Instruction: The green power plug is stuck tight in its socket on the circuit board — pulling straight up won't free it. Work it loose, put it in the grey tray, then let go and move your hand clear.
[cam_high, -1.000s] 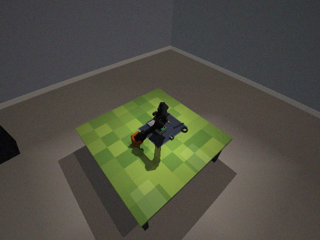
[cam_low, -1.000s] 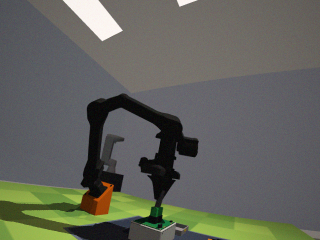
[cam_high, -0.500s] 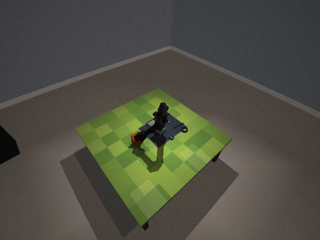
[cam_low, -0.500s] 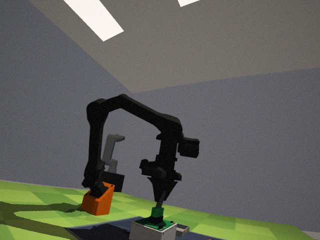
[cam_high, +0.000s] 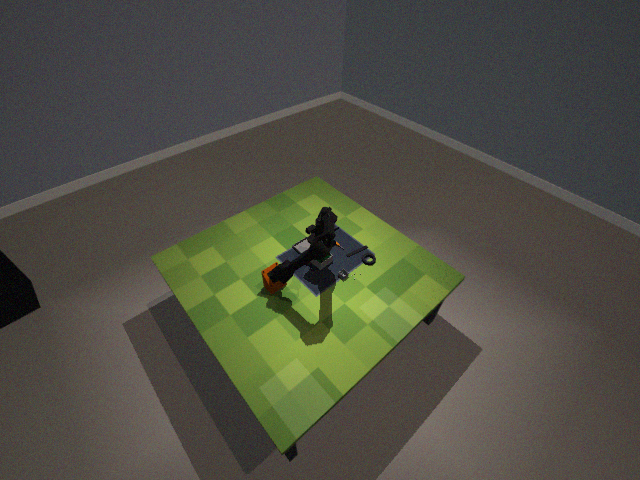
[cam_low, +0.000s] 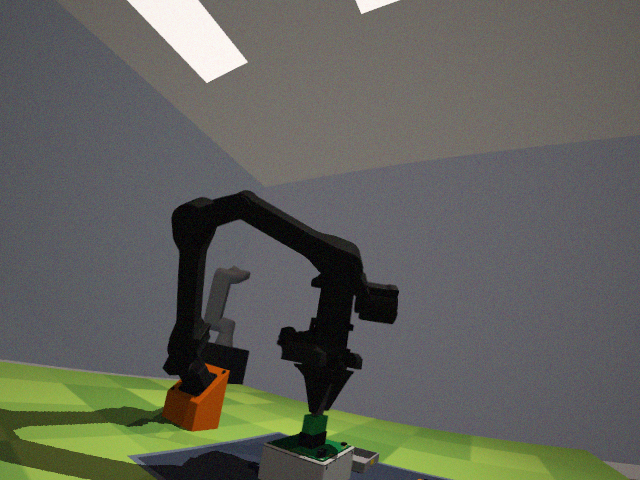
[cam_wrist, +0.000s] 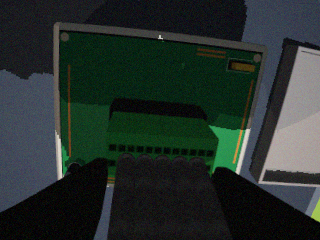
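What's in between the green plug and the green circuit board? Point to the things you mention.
The black socket (cam_low: 312, 439): it sits between the green plug (cam_low: 314, 424) and the circuit board (cam_low: 281, 443), seen in the exterior view.
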